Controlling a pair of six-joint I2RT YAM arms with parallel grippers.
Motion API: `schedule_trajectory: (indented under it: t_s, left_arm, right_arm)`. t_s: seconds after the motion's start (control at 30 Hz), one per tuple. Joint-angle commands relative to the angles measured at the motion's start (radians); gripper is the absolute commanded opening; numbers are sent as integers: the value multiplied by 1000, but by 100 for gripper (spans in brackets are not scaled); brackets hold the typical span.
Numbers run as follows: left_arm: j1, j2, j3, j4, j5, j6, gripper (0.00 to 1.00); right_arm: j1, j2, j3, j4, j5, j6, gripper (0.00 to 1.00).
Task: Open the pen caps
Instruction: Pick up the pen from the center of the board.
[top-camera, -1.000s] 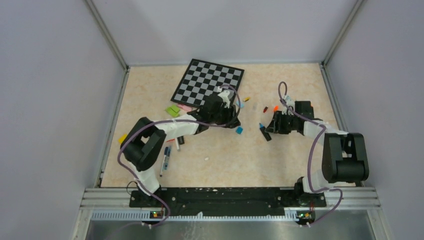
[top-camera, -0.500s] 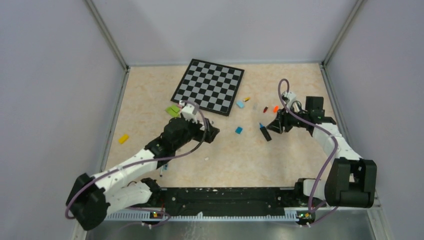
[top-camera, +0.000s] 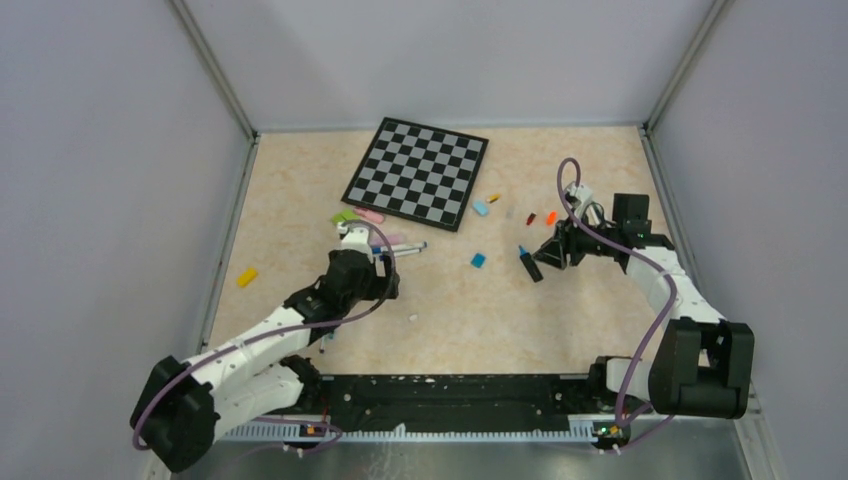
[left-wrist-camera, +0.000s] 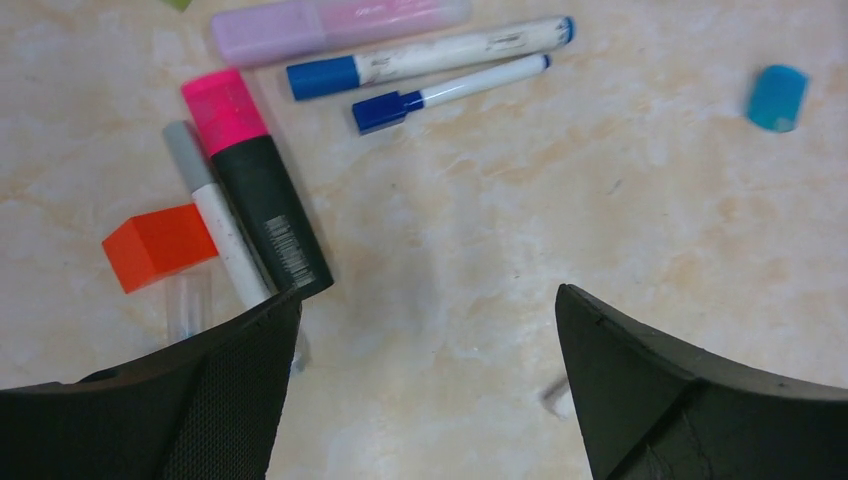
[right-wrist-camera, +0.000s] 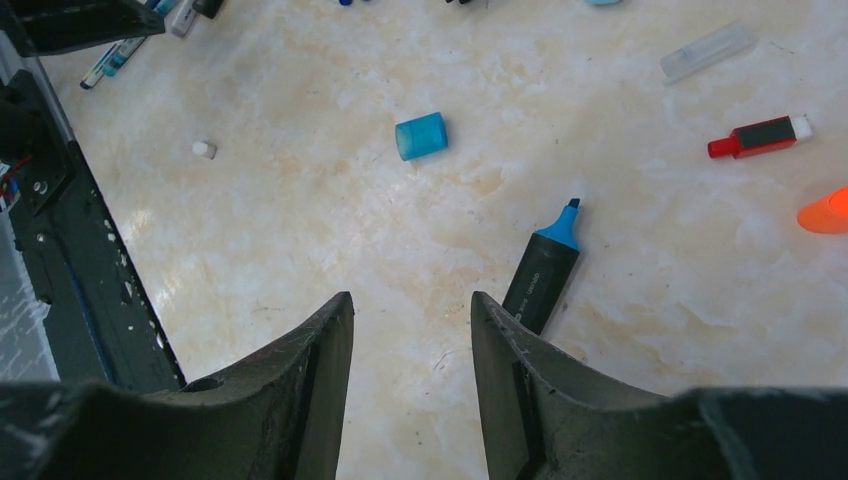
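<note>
Beige marbled tabletop (top-camera: 300, 180), grey walls on three sides. Closest to left gripper (left-wrist-camera: 428, 300), a row of capped pens: pink cap (left-wrist-camera: 222, 105) seated on black highlighter (left-wrist-camera: 270, 220); blue cap (left-wrist-camera: 322, 77) on white marker (left-wrist-camera: 460, 50); darker blue cap (left-wrist-camera: 385, 110) on thin pen (left-wrist-camera: 485, 80) just below it, the two nearly parallel. Lilac highlighter (left-wrist-camera: 340, 25) along the top edge of that wrist view, just beside the pink cap. Grey pen (left-wrist-camera: 215, 215) pressed along the black highlighter's side, loose orange cap (left-wrist-camera: 160, 247) against the pen's other side. Loose cyan cap (left-wrist-camera: 777, 97) off to the right, well apart from the row. Left gripper over bare tabletop just past the black highlighter's butt end, fingers wide apart, nothing between them. Under the right wrist, blue-tipped highlighter (right-wrist-camera: 545, 270) lying uncapped, black barrel, butt end just beside one finger. Right gripper (right-wrist-camera: 411, 300) likewise parted, gap narrower, gripping nothing, bare tabletop between the fingers. Farther out in that view: red pen (right-wrist-camera: 760, 135), clear cap (right-wrist-camera: 708, 50), orange piece (right-wrist-camera: 825, 213) cut off by the frame edge, small white bit (right-wrist-camera: 204, 149) toward the left. Seen from above, checkerboard (top-camera: 417, 172) flat at the far side, yellow cap (top-camera: 246, 277) alone near the left wall, green piece (top-camera: 345, 216) between checkerboard and left arm.
</note>
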Motion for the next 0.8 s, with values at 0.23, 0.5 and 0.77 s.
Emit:
schedule_trajectory:
  t_s: [0.23,0.5,0.77]
  left_arm:
    - [110,282,136,-42,-57,14,81]
    - [156,411,210,-84,-89,8,61]
    - [170,485,247,-112,-116,-5,55]
  right_arm:
    - [-7,-18,18,8,-32,-14,45]
    - [-7,-15,18,6,-29,-15,45]
    - [-7,-11,18,9,-24,-12,45]
